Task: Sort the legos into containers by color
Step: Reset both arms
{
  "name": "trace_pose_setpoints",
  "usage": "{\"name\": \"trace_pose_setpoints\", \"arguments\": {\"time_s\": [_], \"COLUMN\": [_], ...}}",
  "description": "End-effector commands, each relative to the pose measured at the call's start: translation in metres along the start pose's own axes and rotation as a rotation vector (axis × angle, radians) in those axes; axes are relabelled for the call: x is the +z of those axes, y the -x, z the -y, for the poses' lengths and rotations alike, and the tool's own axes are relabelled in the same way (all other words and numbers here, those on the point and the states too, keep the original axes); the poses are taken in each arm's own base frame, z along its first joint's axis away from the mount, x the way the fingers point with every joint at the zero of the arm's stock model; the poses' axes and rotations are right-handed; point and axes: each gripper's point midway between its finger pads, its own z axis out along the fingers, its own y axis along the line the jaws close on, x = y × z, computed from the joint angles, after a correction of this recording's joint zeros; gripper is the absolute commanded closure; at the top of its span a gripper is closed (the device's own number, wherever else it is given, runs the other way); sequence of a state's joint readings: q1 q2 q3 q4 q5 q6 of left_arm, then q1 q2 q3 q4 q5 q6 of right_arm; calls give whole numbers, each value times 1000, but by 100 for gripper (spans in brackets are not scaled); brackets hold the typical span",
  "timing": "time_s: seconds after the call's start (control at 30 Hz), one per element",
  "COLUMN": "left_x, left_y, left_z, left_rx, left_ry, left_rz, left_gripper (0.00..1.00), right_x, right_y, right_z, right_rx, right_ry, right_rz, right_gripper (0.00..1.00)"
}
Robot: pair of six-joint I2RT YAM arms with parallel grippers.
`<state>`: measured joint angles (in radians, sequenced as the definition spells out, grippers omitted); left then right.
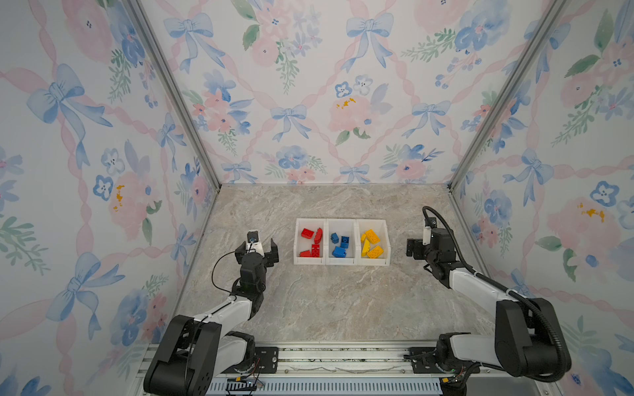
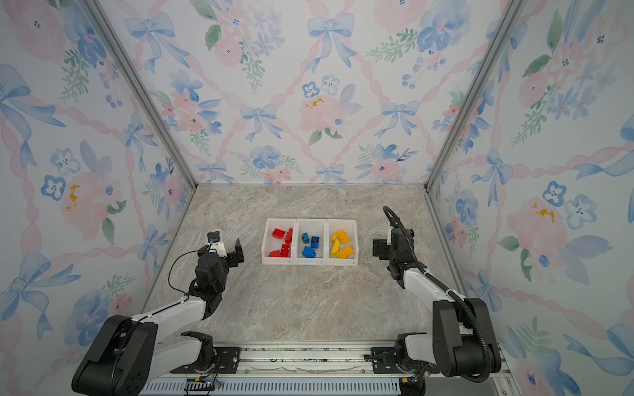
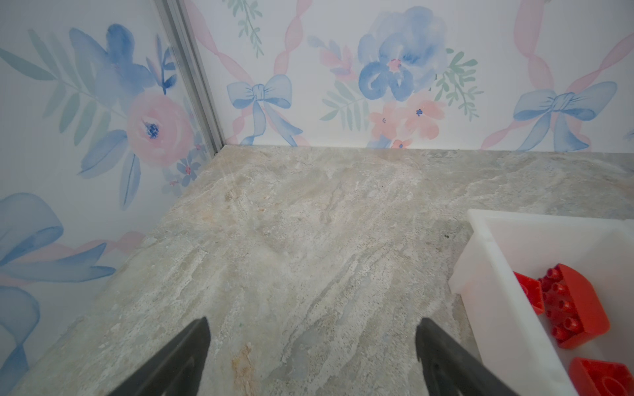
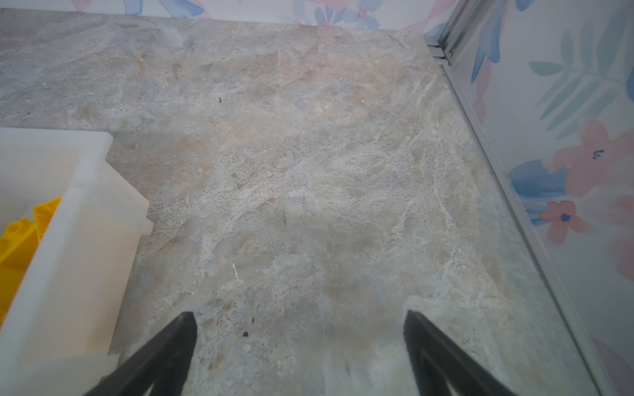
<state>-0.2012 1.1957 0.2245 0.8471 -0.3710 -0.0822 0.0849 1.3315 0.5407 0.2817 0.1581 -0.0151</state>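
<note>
Three white containers (image 1: 310,219) (image 2: 279,219) stand joined in a row at the middle of the marble table. In both top views the left bin holds red legos (image 1: 313,241) (image 2: 283,241), the middle bin blue legos (image 1: 339,245) (image 2: 310,245), and the right bin yellow legos (image 1: 372,243) (image 2: 342,243). My left gripper (image 1: 257,250) (image 2: 224,252) (image 3: 313,320) hangs open and empty just left of the red bin (image 3: 487,247). My right gripper (image 1: 413,249) (image 2: 379,248) (image 4: 299,313) is open and empty, right of the yellow bin (image 4: 85,219).
Floral walls with aluminium corner posts (image 1: 171,89) (image 1: 507,89) close the table on three sides. A metal rail (image 1: 343,356) carrying both arm bases runs along the front edge. Bare marble (image 1: 326,301) lies between the bins and the rail.
</note>
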Motion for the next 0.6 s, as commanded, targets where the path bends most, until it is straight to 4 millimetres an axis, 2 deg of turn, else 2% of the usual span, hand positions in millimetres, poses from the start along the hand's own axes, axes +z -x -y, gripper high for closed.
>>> {"name": "trace_pose_setpoints", "arguments": {"time_s": [0.0,0.17,0.27,0.43,0.57], "left_x": [1,13,12,15,14], "left_y": [22,11,3,-10,-9], "left_z": [0,3,0,-4,-5], "left_rx": [-4,8,1,-5,-12], "left_ry": [-17,-26,-10,14,20], "left_rz": [120,120,130,121,129], "left_gripper": [5,5,5,5,5], "right_x": [2,6,9,10,10], "right_y": [25,23,19,11,8], "right_z": [1,-9,-15,-10,-8], "right_rx": [-21,-8,-27,-2,-1], "right_ry": [-7,33,40,10,-18], "right_rz": [160,225,256,305,320], "right_gripper": [3,3,3,3,3]}}
